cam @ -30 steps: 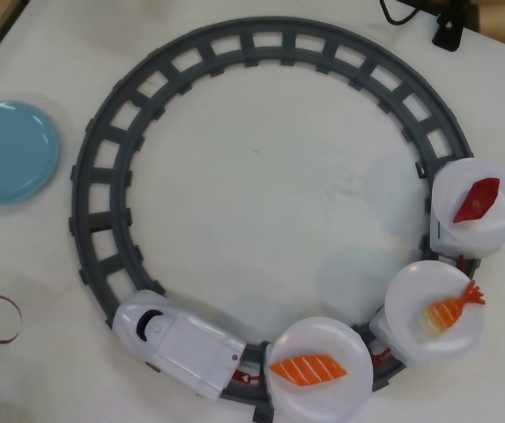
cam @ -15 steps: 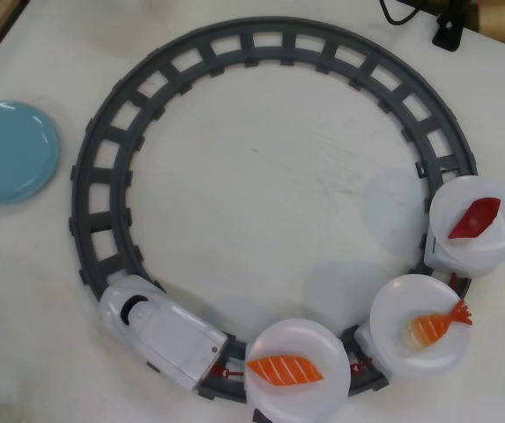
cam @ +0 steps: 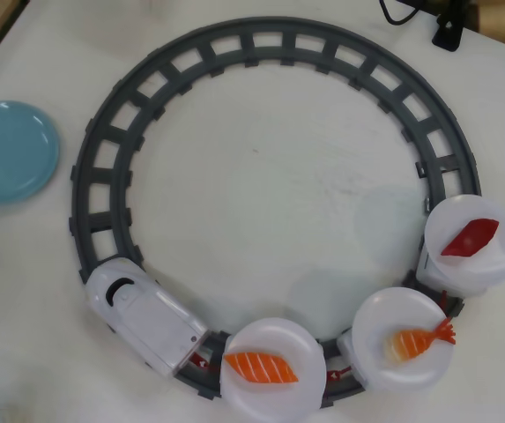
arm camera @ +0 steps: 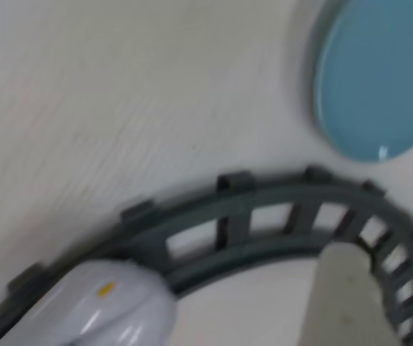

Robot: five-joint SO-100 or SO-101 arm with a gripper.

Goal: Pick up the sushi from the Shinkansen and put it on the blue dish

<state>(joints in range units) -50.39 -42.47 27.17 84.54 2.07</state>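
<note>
In the overhead view the white Shinkansen (cam: 142, 315) sits on the grey circular track (cam: 261, 40) at the lower left, pulling three cars with round white plates. The sushi (cam: 260, 367), orange with white stripes, lies on the first white plate (cam: 274, 335) behind the engine. The blue dish (cam: 10, 152) lies empty at the left edge, outside the track. The arm does not show in the overhead view. In the blurred wrist view I see the blue dish (arm camera: 379, 79), a curve of track (arm camera: 264, 216) and the train's nose (arm camera: 98, 306). A pale wedge (arm camera: 344, 288) at the bottom right looks like one finger.
An orange shrimp piece (cam: 419, 338) and a dark-red piece (cam: 469, 237) lie on the other two white plates at the right. Black cables and a dark part (cam: 446, 26) lie at the top right corner. The table's wooden edge shows at the top left.
</note>
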